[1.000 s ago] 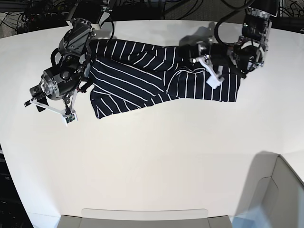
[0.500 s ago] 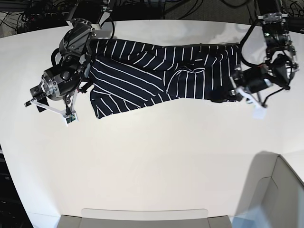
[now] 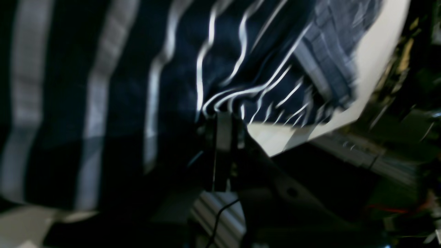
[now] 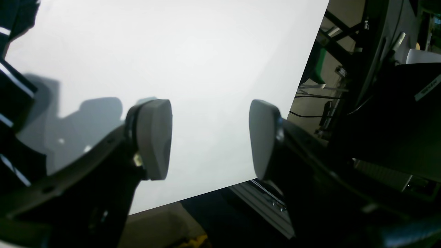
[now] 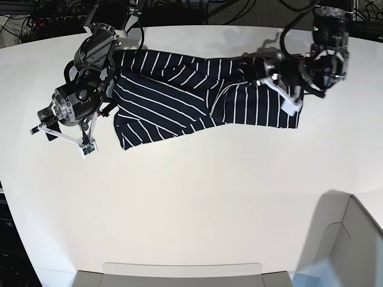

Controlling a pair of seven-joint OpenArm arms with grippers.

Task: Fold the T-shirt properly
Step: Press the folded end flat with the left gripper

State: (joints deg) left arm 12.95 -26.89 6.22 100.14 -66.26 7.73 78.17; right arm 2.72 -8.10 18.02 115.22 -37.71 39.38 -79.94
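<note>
The T-shirt (image 5: pixel 167 95), dark navy with thin white stripes, lies crumpled in a wide band across the back of the white table (image 5: pixel 191 197). In the base view my left gripper (image 5: pixel 290 101) is over the shirt's right end. The blurred left wrist view shows that gripper (image 3: pixel 224 119) shut on a bunched fold of the T-shirt (image 3: pixel 172 69). Beside the shirt's left edge, my right gripper (image 5: pixel 63 137) hovers over bare table. Seen from the right wrist, this gripper (image 4: pixel 210 137) is open with nothing between its grey pads (image 4: pixel 155 137); a strip of T-shirt (image 4: pixel 10 96) shows at the far left.
A grey bin (image 5: pixel 353 239) stands at the front right corner, and a grey tray edge (image 5: pixel 179 272) runs along the front. Cables and dark frames lie behind the table's back edge. The table edge (image 4: pixel 275 144) is close to my right gripper.
My left arm swung out to the right, then came back left over the shirt. The right arm has not moved.
</note>
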